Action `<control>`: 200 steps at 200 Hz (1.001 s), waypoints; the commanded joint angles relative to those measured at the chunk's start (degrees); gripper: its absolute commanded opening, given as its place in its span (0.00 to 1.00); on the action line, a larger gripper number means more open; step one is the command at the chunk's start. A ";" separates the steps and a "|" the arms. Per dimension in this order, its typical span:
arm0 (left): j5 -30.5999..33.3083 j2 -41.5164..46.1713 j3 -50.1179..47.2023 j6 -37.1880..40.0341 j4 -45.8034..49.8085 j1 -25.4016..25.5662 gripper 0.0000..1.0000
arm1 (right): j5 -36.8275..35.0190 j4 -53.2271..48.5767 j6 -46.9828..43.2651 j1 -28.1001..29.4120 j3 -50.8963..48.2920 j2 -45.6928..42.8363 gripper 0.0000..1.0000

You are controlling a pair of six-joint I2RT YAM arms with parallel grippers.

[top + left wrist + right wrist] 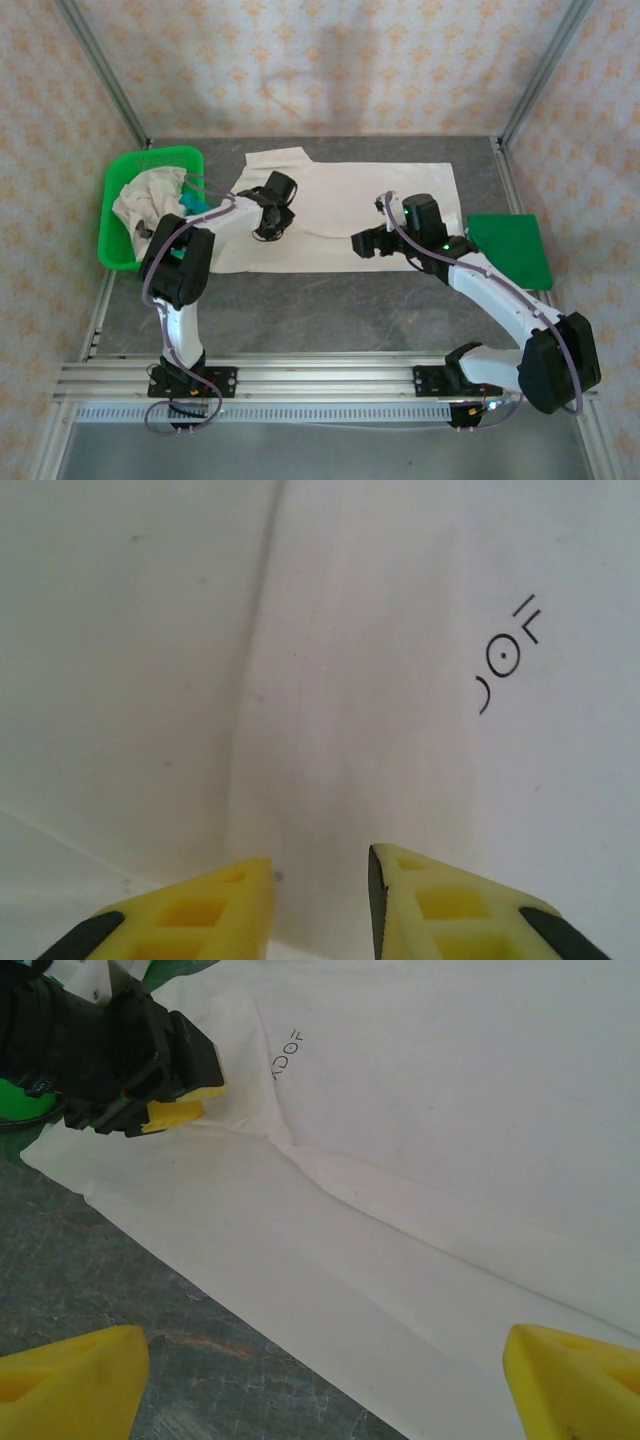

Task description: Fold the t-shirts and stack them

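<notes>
- A cream t-shirt [380, 200] is being shown spread flat on the grey table [330, 310]. Its long axis is running left to right, parallel to the table's near edge.
- The shirt's left end is lying just beside the green basket [150, 157], and its right end just beside the flat green mat [510, 250].
- The end bearing the print is being turned toward the basket. A step is being seen in the far edge near that end.
- Open room is being left as a broad bare band of table between the shirt's near edge and the arm bases. Only a thin strip is being left behind the far edge.
- Crumpled cream cloth [145, 200] and a teal piece [195, 205] are being held in the basket.
- A small dark print [505, 655] [288, 1052] is being seen on the shirt. Characters resembling J, O and F are being made out, but the whole word is not being read with certainty.
- The left gripper [266, 230] [320, 880] [175, 1112] is being pressed down on the shirt beside the print. Its jaws are standing narrowly apart with a soft ridge of cloth running between them. Whether that cloth is being pinched cannot be told.
- The right gripper [358, 243] [325, 1360] is being held over the shirt's near edge with its jaws spread wide and nothing between them.
</notes>
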State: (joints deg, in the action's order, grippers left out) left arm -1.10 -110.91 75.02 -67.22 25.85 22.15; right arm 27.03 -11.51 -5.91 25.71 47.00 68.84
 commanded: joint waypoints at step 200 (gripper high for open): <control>-0.81 -2.43 1.05 -4.30 0.13 -0.40 0.31 | 4.79 1.83 -0.25 0.15 -0.42 -2.37 0.92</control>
State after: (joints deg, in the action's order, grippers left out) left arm -1.58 -111.53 74.98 -69.67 25.98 22.09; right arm 29.85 -11.49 -6.46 25.71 47.00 68.73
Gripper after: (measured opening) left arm 0.327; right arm 0.923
